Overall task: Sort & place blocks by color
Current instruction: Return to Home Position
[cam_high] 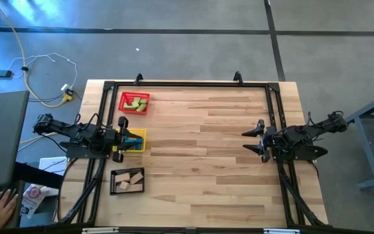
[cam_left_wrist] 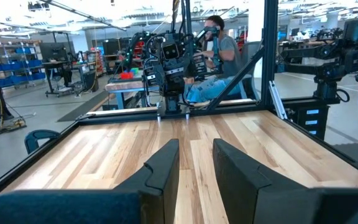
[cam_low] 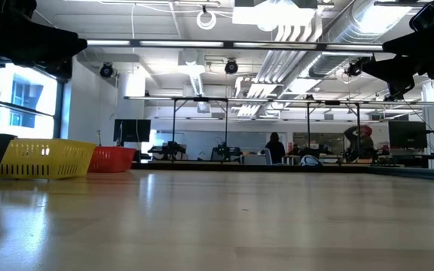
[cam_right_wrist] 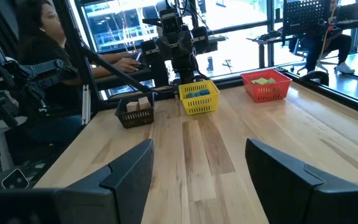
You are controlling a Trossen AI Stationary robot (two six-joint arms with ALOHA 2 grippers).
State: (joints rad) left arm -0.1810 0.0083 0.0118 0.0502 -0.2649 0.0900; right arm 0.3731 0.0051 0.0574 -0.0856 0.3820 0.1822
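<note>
Left gripper [cam_left_wrist: 196, 146]: fingers a narrow gap apart, gripping nothing, held at the left side of the table [cam_high: 206, 169] and over the yellow tray [cam_high: 143, 135]. Right gripper [cam_high: 247, 141]: fingers spread wide, gripping nothing, held at the table's right side and pointing across the wood toward the left arm. Blue blocks [cam_high: 134, 140]: inside the yellow tray, partly hidden under the left gripper in the high view. Green blocks [cam_high: 136, 102]: several, lying together in the red tray [cam_high: 123, 104], which stands just beyond the yellow one toward the table's far edge. Tan wooden blocks [cam_high: 130, 182]: a few, lying in the black tray [cam_high: 113, 182], which stands just on the near side of the yellow one. The three trays stand in a row along the table's left side (well apart from the right gripper). A hand [cam_high: 2, 207]: resting off the table at its near left corner. A person [cam_right_wrist: 39, 56]: seated beside the table behind the left arm, seen from the right wrist. Another person [cam_left_wrist: 219, 40]: beyond the right arm, seen from the left wrist.
</note>
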